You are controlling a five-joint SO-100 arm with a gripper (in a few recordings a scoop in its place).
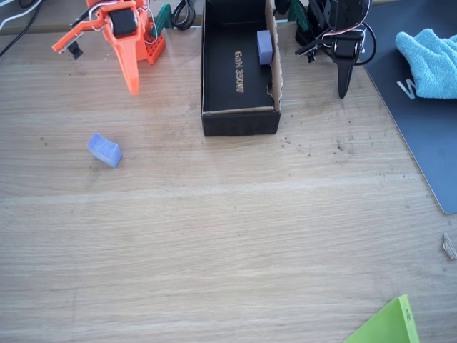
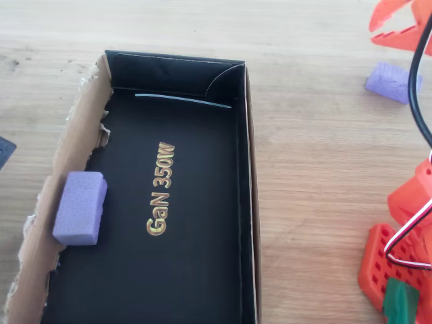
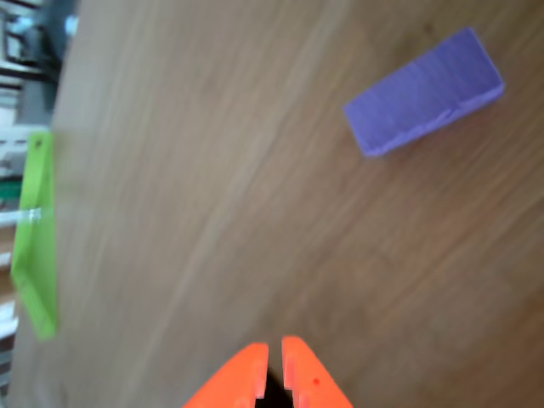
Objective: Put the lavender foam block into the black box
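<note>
Pincer point(image 3: 274, 367) is being held pressed together, nothing gripped. Lavender foam block point(image 1: 105, 150) is lying well left of black box point(image 1: 239, 120); paler block point(image 1: 264, 47) inside risks being mistaken.

Fixed view looks down at the table point(image 1: 214, 236); overhead sits high up (shared black box point(image 1: 240, 121)).

A blue cloth point(image 1: 430, 62) is seen on a dark mat point(image 1: 421, 136) at the desk's right edge, a green sheet point(image 1: 389, 325) at its near edge.
</note>
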